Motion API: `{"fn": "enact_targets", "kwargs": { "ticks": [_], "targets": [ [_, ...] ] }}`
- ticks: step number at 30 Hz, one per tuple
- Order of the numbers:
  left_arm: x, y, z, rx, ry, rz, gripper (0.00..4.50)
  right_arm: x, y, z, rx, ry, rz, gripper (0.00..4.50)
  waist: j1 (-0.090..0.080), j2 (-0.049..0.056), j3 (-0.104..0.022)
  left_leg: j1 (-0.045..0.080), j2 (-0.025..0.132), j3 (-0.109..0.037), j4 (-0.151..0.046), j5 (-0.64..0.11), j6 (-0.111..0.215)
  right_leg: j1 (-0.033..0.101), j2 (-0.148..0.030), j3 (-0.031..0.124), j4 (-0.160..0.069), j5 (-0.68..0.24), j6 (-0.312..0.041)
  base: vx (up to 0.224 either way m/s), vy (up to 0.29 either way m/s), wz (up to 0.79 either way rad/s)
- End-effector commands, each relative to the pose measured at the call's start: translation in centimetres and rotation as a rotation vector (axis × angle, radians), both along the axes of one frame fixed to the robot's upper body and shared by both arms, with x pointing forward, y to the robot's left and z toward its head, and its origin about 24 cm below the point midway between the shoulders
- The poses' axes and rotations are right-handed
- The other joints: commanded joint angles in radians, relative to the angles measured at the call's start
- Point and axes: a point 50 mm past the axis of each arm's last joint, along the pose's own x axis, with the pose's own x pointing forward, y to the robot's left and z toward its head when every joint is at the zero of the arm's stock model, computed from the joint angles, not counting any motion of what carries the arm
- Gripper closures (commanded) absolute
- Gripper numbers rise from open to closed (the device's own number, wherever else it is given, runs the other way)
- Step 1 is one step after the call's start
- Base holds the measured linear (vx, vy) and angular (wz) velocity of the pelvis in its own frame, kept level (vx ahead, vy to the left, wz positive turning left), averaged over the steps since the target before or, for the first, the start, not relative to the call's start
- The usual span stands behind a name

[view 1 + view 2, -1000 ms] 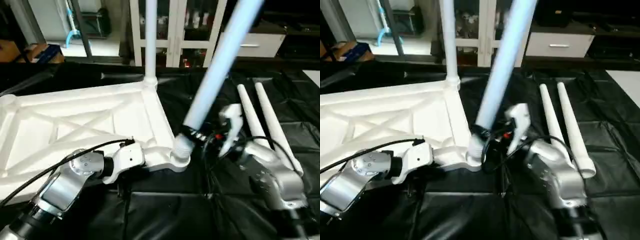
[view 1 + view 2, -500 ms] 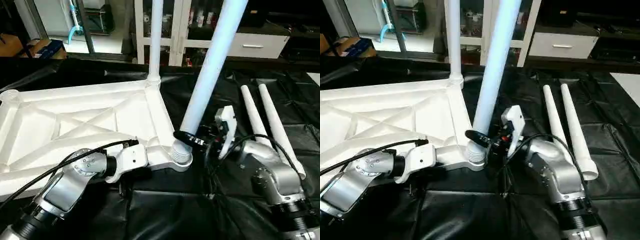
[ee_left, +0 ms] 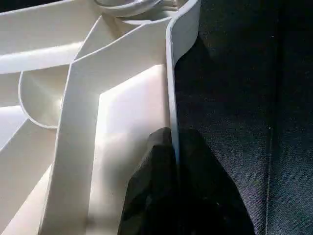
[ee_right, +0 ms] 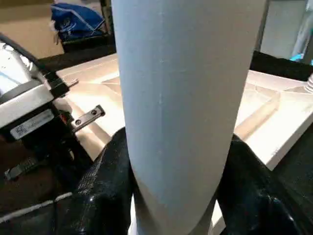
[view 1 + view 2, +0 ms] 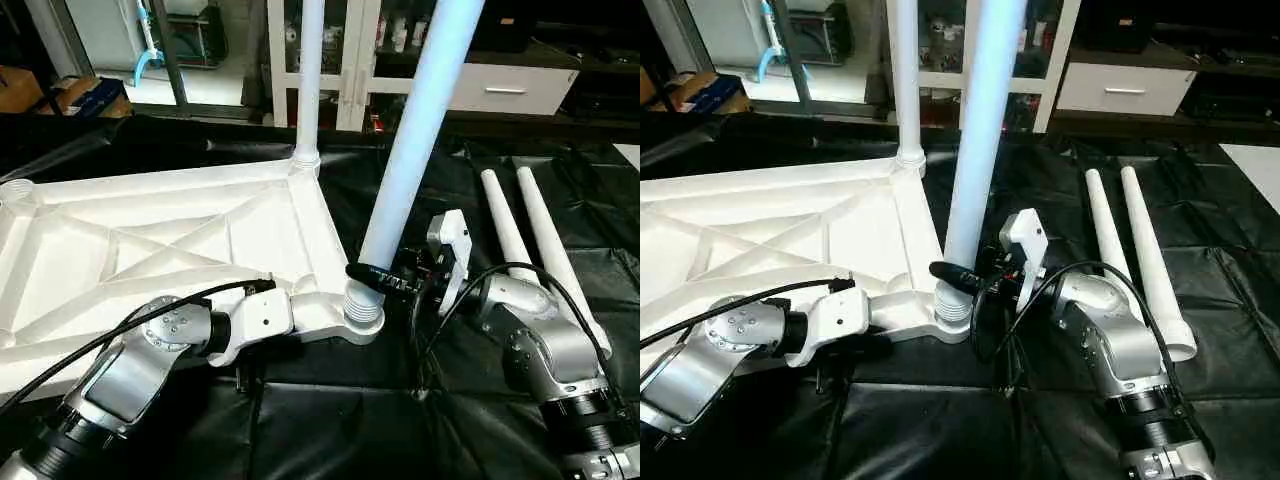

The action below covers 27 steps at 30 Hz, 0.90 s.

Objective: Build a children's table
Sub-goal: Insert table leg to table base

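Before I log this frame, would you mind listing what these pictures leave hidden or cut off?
- Tops of both standing legs, the far one and the held one: cut off by the top edge in the eye views.
- How deep the held leg sits in its socket: hidden by the right gripper.
- Near-left part of the top: hidden by the left forearm.
- Left gripper fingertips: pressed against the top's rim, one on each side.

Both forearms are brushed silver cylinders ending in black collars near the elbows. The left arm [image 5: 150, 355] carries a white wrist block, a black cable looping over it — the right arm [image 5: 545, 345] likewise, plus a white plate-like bracket [image 5: 447, 255]. Fingers [image 3: 156, 196] are matte black.
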Motion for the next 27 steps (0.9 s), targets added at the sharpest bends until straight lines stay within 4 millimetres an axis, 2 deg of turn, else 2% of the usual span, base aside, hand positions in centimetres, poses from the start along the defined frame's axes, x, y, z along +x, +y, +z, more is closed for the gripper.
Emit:
{"fn": "enact_targets", "kwargs": {
  "ticks": [1,5,14,16,22,24,25,27],
  "targets": [
    [-1.0,-0.1,-1.8,0.014,0.081,-0.016,4.50,-0.4,-0.1,-1.5,-0.059,0.065,0.021,2.66,0.000,-0.011,-0.032,0.030,0.094,-0.037,-0.081,-0.144,0.087,0.007,-0.083,0.046,-0.081,0.037,-0.263,0.000,0.000,0.00],
    [-0.9,-0.1,-1.9,0.022,0.077,-0.013,4.50,-0.9,0.0,-1.7,-0.066,0.074,0.050,2.66,0.000,-0.009,-0.031,0.032,0.097,-0.039,-0.085,-0.175,0.070,0.006,-0.082,0.046,-0.084,-0.008,-0.260,0.000,0.000,0.00],
    [-0.6,-0.2,-1.8,0.019,0.071,-0.012,4.50,-1.7,0.2,-1.9,-0.091,0.086,0.121,2.66,0.000,-0.009,-0.031,0.029,0.097,-0.040,-0.087,-0.190,0.060,0.007,-0.084,0.048,-0.086,-0.018,-0.256,0.000,0.000,0.00],
    [-0.7,-0.2,-1.8,0.016,0.074,-0.018,4.50,-1.6,0.2,-2.1,-0.101,0.086,0.114,2.66,0.001,-0.007,-0.031,0.031,0.097,-0.041,-0.088,-0.195,0.057,0.005,-0.084,0.048,-0.087,-0.023,-0.257,0.000,0.000,0.00],
    [-0.8,-0.4,-1.8,0.013,0.080,-0.027,4.50,-0.9,0.5,-2.8,-0.134,0.077,0.077,2.66,-0.001,-0.008,-0.030,0.031,0.097,-0.040,-0.090,-0.221,0.040,0.003,-0.085,0.049,-0.089,-0.053,-0.260,0.000,0.000,0.00],
    [-0.7,-0.4,-1.8,0.013,0.079,-0.027,4.50,-0.6,0.5,-2.6,-0.127,0.067,0.060,2.66,-0.001,-0.007,-0.028,0.032,0.097,-0.041,-0.093,-0.243,0.028,0.001,-0.085,0.050,-0.092,-0.088,-0.254,0.000,0.000,0.00],
    [-0.8,-0.4,-1.7,0.013,0.079,-0.026,4.50,-0.5,0.4,-2.4,-0.123,0.061,0.052,2.66,-0.002,-0.012,-0.028,0.032,0.098,-0.041,-0.093,-0.245,0.026,0.002,-0.084,0.050,-0.092,-0.092,-0.252,0.000,0.000,0.00],
    [-0.8,-0.4,-1.7,0.014,0.078,-0.026,4.50,-0.3,0.2,-2.2,-0.123,0.053,0.045,2.66,-0.001,-0.009,-0.027,0.034,0.098,-0.041,-0.095,-0.250,0.020,-0.001,-0.084,0.051,-0.093,-0.096,-0.248,0.000,0.000,0.00]
  ]
}}
